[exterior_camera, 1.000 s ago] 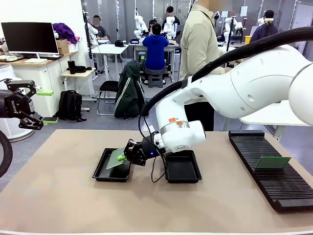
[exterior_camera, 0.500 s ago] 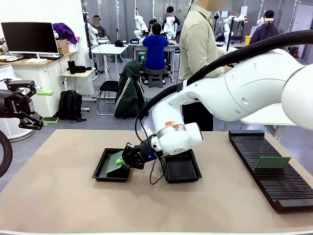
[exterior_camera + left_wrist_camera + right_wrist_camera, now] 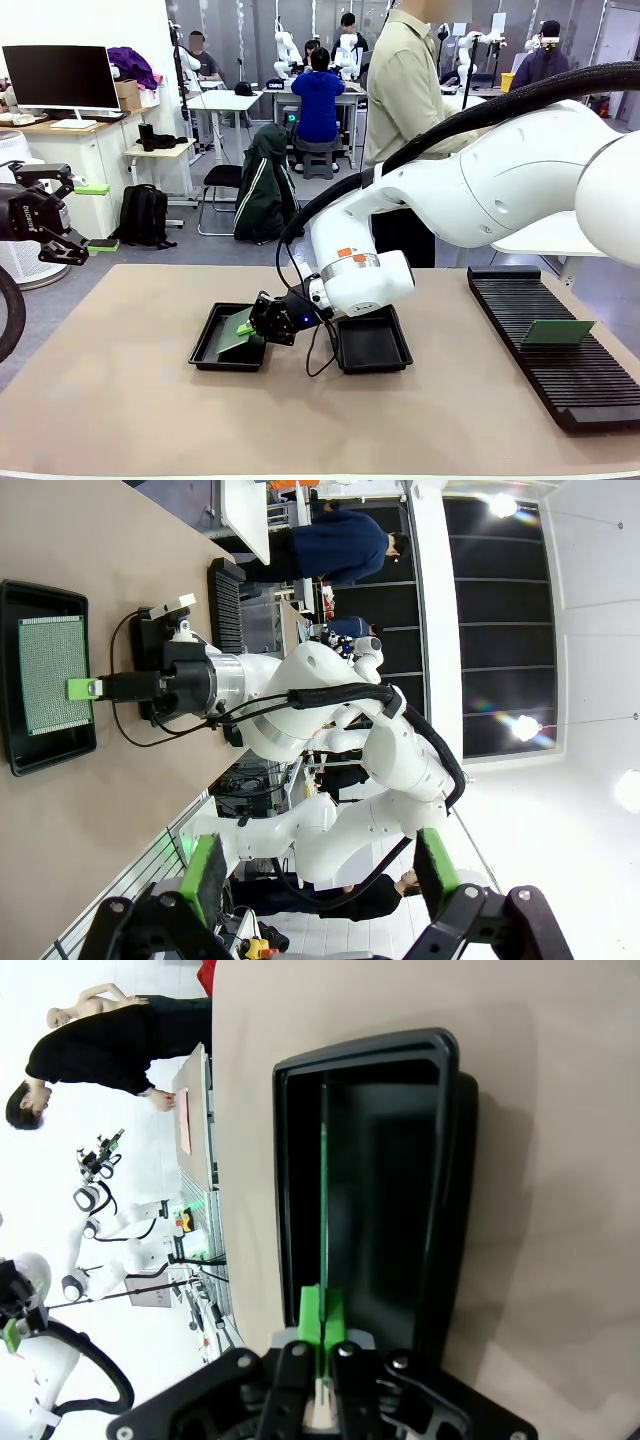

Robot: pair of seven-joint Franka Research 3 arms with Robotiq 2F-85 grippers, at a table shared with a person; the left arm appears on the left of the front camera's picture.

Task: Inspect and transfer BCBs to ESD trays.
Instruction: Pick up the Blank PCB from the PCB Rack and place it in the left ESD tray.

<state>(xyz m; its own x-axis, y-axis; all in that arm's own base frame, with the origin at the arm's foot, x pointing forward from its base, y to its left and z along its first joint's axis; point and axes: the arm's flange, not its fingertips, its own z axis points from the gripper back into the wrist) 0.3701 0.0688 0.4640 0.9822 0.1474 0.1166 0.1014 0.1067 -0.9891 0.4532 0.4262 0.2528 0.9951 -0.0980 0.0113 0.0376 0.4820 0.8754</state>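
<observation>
On the table (image 3: 120, 400), right jaws pinch a BCB (image 3: 55, 675) inside an ESD tray (image 3: 210, 345); left jaws spread wide

**One BCB low in an ESD tray, a second standing far off at 3 o'clock**

The green BCB (image 3: 237, 335), its pale patterned face up, sat slightly tilted inside the black ESD tray (image 3: 205, 345), with the right gripper (image 3: 245, 327) pinching its 3 o'clock edge. The other ESD tray (image 3: 372, 345) lay just beside it at 3 o'clock, nothing in it. The second BCB (image 3: 558, 332) stood tilted in the slotted rack (image 3: 520, 310).
</observation>
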